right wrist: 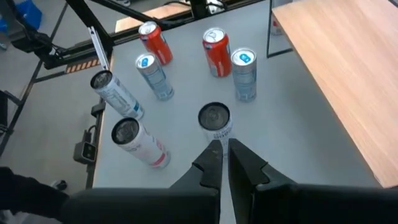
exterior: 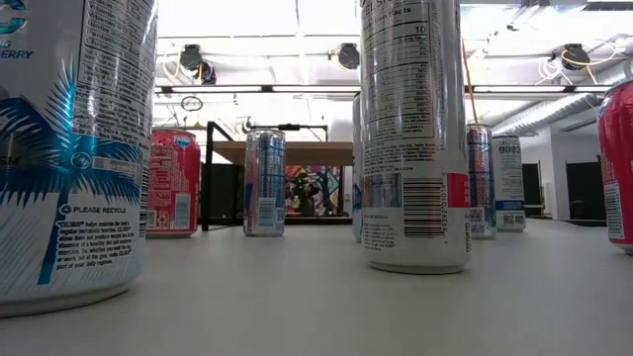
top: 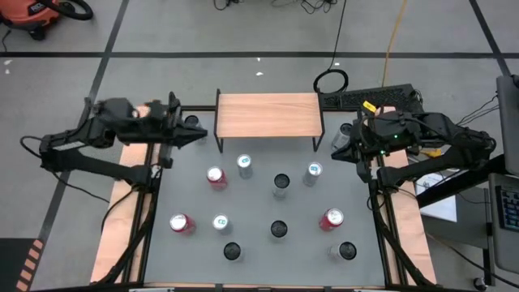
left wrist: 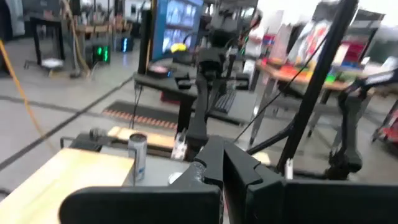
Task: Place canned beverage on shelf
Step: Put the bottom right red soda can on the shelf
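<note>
The shelf (top: 268, 113), a light-brown wooden top on thin black legs, stands at the table's far middle with nothing on it; it also shows in the low view (exterior: 297, 152) and the right wrist view (right wrist: 348, 74). Several cans stand upright on the grey table, among them a red one (top: 216, 177), a blue-topped one (top: 245, 165) and a dark-topped one (top: 280, 185). My left gripper (top: 199, 135) is shut and empty, left of the shelf. My right gripper (top: 342, 141) is shut and empty, right of the shelf, above the dark-topped can (right wrist: 215, 122).
More cans stand toward the near edge: red ones (top: 180, 224) (top: 331, 220), a blue-topped one (top: 221, 224), dark-topped ones (top: 278, 230) (top: 233, 252) (top: 347, 251). A keyboard (top: 369, 97) lies behind the shelf's right end. Black frame rails (top: 150, 219) run along both table sides.
</note>
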`<control>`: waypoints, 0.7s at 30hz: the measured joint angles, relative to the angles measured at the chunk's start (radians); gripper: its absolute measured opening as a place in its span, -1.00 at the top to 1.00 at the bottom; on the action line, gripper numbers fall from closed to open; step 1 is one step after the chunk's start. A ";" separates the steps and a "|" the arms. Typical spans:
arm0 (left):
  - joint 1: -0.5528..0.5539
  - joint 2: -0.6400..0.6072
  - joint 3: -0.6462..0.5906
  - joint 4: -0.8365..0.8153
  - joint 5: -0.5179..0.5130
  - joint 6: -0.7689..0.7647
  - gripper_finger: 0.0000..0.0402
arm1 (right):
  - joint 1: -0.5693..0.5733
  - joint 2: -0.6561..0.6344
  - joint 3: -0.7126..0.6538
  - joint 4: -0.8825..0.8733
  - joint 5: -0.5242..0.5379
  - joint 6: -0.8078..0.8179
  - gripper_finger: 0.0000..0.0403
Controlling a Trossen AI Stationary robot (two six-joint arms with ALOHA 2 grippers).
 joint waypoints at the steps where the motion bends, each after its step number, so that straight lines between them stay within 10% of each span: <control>1: -0.002 0.028 0.030 -0.021 -0.004 0.006 1.00 | 0.000 0.000 0.000 -0.006 0.000 0.000 1.00; 21: -0.137 0.315 0.168 -0.043 -0.144 -0.144 1.00 | 0.000 0.000 0.000 -0.244 -0.079 0.233 1.00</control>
